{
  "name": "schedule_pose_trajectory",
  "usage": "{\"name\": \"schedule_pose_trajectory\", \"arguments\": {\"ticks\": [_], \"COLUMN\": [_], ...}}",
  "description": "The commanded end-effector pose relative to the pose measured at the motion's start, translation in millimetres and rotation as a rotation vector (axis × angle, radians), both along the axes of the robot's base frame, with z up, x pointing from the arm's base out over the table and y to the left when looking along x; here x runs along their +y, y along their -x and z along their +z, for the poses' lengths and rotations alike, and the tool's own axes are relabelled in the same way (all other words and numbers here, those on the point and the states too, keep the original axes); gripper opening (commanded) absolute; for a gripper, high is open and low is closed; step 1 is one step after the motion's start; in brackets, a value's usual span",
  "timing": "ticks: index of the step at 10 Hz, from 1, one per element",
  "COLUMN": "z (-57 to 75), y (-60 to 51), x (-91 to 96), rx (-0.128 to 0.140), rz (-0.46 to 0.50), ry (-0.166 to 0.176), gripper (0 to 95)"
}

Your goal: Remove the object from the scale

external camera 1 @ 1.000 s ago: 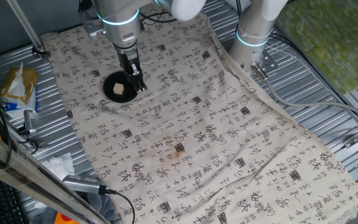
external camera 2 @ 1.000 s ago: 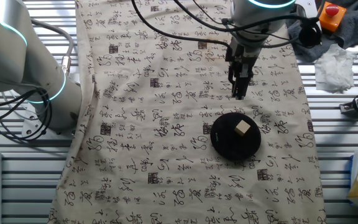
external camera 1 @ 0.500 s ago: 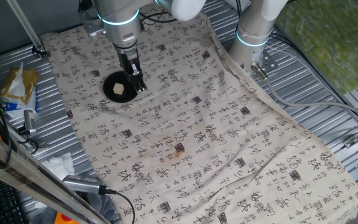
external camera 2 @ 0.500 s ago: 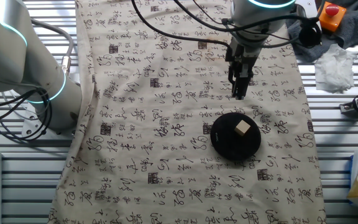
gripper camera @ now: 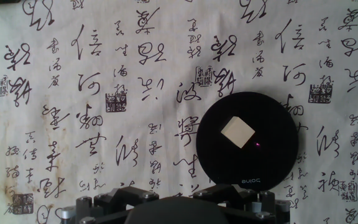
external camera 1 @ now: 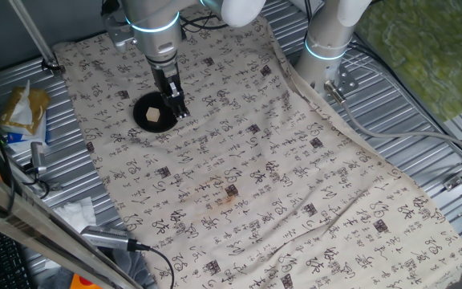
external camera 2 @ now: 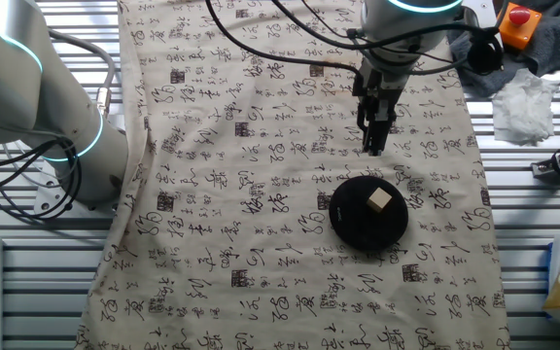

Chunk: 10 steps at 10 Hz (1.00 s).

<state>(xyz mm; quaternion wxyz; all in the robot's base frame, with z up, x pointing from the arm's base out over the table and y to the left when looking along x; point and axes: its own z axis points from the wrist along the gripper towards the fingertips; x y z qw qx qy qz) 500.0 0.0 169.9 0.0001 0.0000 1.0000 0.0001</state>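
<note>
Change: none across 1 s, gripper (external camera 2: 374, 146) holds position beside scale (external camera 2: 367, 212) | fingers: pressed together, empty | object (external camera 2: 380, 199): on scale, near bench's far-left corner | task: grasp not begun.

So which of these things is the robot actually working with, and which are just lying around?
Part of the job:
- wooden block, sitting on the disc
- round black disc
- robot's fingers, above the cloth beside the disc, not touching the block

Just lying about:
- printed cloth
- crumpled white tissue
- yellow packet
- red button
</note>
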Motion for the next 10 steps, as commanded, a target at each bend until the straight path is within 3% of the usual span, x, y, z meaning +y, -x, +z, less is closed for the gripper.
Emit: {"name": "schedule_pose_trajectory", "arguments": {"ticks": [1,10], "z": [0.1,5.4], "y": [0.0,1.3], "x": [0.0,2.1], "rx": [-0.096,-0.09], "rz": [0.187,0.196], "ry": [-0.038,-0.022], "gripper": [0.0,0.0]}}
